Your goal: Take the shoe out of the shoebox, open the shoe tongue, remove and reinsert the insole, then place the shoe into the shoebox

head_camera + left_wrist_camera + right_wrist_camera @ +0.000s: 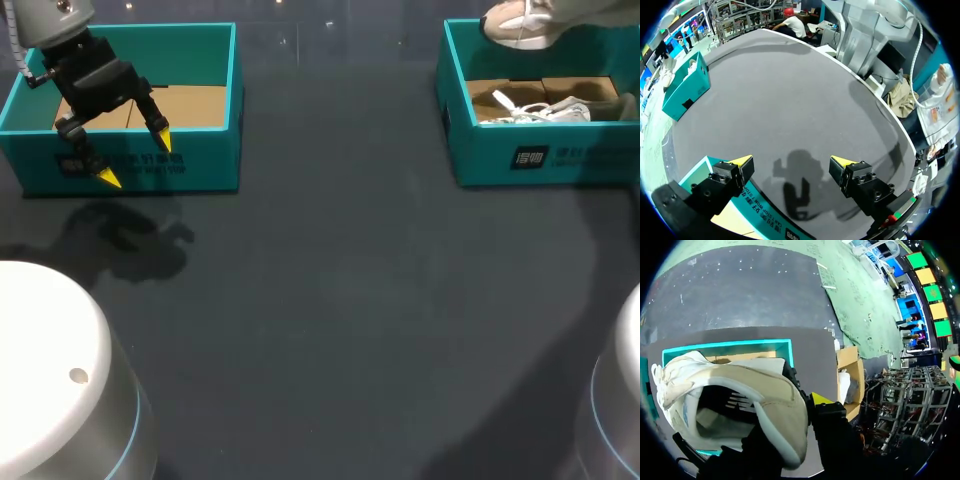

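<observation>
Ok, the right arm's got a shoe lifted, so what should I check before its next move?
1. Held shoe gripped by right jaws: ok.
2. Held shoe clear of right shoebox rim: cannot tell.
3. Other shoe lying inside that box: ok.
4. Left jaws open, empty: ok.
5. Left jaws over left shoebox, away from held shoe: ok.
6. Tongue opened: cannot tell.

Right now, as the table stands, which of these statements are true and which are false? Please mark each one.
1. The left gripper is shut on a shoe. False: it is open and empty.
2. The left gripper hangs over the front wall of the left shoebox. True.
3. The right gripper holds a beige shoe above the right shoebox. True.
4. The right shoebox is empty. False: a shoe with white laces lies in it.
</observation>
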Robot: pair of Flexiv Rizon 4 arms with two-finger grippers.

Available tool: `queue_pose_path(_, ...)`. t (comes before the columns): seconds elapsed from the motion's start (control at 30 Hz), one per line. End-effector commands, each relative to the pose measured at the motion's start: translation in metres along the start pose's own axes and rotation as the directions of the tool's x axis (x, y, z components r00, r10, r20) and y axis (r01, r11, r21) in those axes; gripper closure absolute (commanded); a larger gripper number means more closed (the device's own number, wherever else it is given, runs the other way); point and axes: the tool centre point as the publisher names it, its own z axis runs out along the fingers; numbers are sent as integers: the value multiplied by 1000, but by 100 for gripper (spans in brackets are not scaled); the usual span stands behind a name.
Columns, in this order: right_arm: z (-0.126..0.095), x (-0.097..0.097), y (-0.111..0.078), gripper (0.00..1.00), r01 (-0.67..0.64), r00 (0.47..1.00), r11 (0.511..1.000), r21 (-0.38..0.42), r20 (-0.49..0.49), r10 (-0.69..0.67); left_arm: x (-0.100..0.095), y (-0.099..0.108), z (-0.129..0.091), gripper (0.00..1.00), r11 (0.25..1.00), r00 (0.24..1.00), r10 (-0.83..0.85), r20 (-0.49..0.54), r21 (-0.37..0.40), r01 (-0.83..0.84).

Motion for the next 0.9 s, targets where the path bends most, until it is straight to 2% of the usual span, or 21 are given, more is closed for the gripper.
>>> queue_pose_path(0.03, 4, -3, -15, 100, -100, 995, 994, -35, -15, 100, 0, 0, 0, 0, 1000, 1000, 1, -1, -2, -1)
queue_pose_path(0.43, 4, -3, -15, 100, -100, 995, 994, -35, -15, 100, 0, 0, 0, 0, 1000, 1000, 1, -1, -2, -1)
queue_pose_path(0.6, 20, 13, -22, 100, -110, 992, 992, -61, -60, 107, 0, 0, 0, 0, 1000, 1000, 1, -1, -2, -1)
queue_pose_path(0.9, 39, 24, -33, 100, -137, 988, 990, -36, -80, 134, 0, 0, 0, 0, 1000, 1000, 1, -1, -2, -1)
